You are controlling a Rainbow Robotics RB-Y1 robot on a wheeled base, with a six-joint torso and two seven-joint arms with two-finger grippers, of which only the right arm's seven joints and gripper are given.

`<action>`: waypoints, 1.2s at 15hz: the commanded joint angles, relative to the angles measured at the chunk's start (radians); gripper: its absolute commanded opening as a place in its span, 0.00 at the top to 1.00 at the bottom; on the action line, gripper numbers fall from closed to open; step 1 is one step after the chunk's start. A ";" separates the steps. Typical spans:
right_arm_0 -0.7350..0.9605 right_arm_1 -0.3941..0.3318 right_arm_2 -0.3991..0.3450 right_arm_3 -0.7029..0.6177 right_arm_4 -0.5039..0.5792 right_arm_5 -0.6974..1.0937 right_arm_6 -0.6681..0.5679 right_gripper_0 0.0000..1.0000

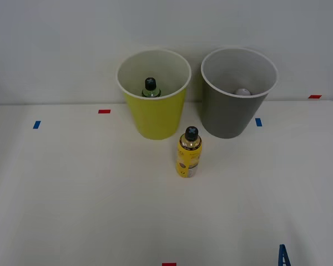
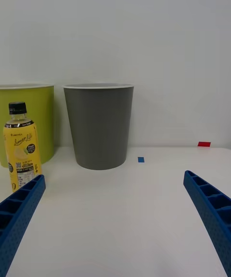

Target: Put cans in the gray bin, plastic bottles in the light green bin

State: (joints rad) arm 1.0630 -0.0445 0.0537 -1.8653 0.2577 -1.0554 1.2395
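The light green bin [image 1: 155,116] stands at the back of the table with a greenish black-capped plastic bottle [image 1: 150,88] upright inside it. To its right, the gray bin [image 1: 233,113] holds a can, seen as a silvery round top [image 1: 242,92]. A yellow-labelled plastic bottle [image 1: 189,152] stands upright on the table just in front of the gap between the bins. My right gripper [image 1: 313,247] is low at the table's near right, open and holding nothing. In the wrist view the gripper [image 2: 114,176] faces the gray bin [image 2: 99,128], with the yellow bottle [image 2: 21,154] and light green bin [image 2: 41,118] to one side.
The white table [image 1: 77,194] carries small red tape marks [image 1: 104,111] and blue tape marks [image 1: 36,124]. A plain wall [image 1: 55,44] rises right behind the bins.
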 commanded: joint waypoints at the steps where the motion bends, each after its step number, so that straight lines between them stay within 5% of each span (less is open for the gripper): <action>1: 0.000 0.000 0.000 0.000 0.000 0.000 0.000 0.00; 18: 0.000 0.000 0.000 0.000 0.000 0.000 0.000 0.00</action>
State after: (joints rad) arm 1.0630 -0.0445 0.0537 -1.8653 0.2577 -1.0554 1.2395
